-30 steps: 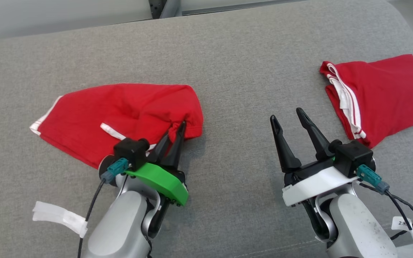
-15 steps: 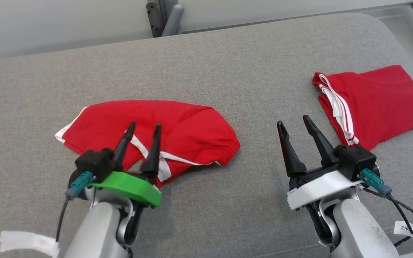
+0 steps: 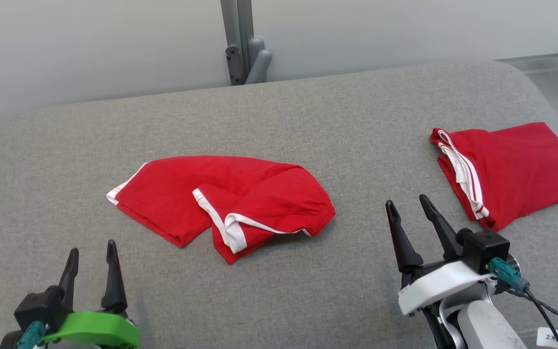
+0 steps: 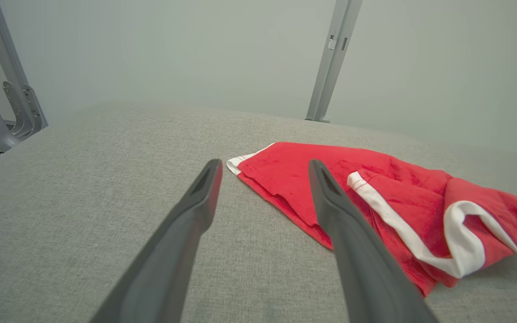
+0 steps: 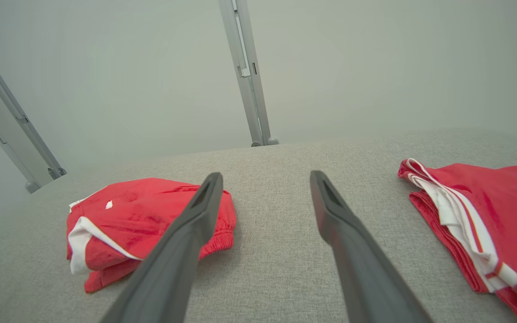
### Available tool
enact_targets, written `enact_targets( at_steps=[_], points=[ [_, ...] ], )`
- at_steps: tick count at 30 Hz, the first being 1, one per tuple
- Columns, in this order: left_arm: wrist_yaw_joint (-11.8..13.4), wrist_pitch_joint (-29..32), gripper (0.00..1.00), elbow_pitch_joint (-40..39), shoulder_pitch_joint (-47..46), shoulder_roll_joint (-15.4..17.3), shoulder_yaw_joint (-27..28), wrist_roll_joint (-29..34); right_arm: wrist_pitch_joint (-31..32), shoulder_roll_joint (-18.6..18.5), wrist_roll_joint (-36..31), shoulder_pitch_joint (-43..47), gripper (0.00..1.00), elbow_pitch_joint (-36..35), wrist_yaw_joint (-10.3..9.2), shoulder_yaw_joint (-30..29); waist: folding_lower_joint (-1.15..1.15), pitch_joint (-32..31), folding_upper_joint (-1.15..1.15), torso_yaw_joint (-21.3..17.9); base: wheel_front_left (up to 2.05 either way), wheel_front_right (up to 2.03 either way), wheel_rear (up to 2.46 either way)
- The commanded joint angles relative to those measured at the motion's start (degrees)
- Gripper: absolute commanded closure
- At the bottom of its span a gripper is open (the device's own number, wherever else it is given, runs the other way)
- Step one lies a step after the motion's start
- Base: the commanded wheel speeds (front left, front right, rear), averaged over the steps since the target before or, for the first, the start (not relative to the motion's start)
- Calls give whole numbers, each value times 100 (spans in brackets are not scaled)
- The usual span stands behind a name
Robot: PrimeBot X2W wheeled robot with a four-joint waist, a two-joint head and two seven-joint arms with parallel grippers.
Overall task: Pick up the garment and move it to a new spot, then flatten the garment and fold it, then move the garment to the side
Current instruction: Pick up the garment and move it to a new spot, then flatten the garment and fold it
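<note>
On the cushion [image 3: 279,111] the garment [image 3: 221,203] lies rumpled at centre, untouched. Left gripper [image 3: 92,247] and right gripper [image 3: 407,200] hover nearer the robot, jaws apart and empty, with a folded garment [image 3: 516,169] far right.

A wide grey upholstered surface [image 3: 279,121] with a woven texture and a rounded far right corner stretches across the head view. Behind it stands a plain pale wall [image 3: 90,43]. A grey metal post [image 3: 236,29] rises against the wall just past the far edge, with a rounded bracket [image 3: 259,60] at its foot. Near the surface's right edge lies a folded red cloth [image 3: 521,169], flat, its white-striped hems stacked along its left side. A slanted metal frame [image 4: 14,103] stands at the left wrist view's left edge.
</note>
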Motion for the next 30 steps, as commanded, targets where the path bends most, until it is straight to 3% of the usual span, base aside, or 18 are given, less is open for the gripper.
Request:
enact_targets(
  at_steps=[1,9,20,30],
  points=[
    [-21,0,0,-102,202,-17,108,104,0,-9,-40,108,0,40,-7,-37,0,-125,0,69,0,0,0],
    [-39,0,0,-370,812,-65,444,393,0,-8,-129,367,0,159,-7,-179,0,-287,0,140,0,0,0],
    [-46,0,0,-398,730,-71,257,175,0,-5,-72,383,0,268,-7,26,0,-149,0,302,0,0,0],
    [-48,0,0,-488,359,-66,-290,-50,0,-14,21,-261,0,842,-7,710,0,432,0,1068,0,0,0]
  ],
)
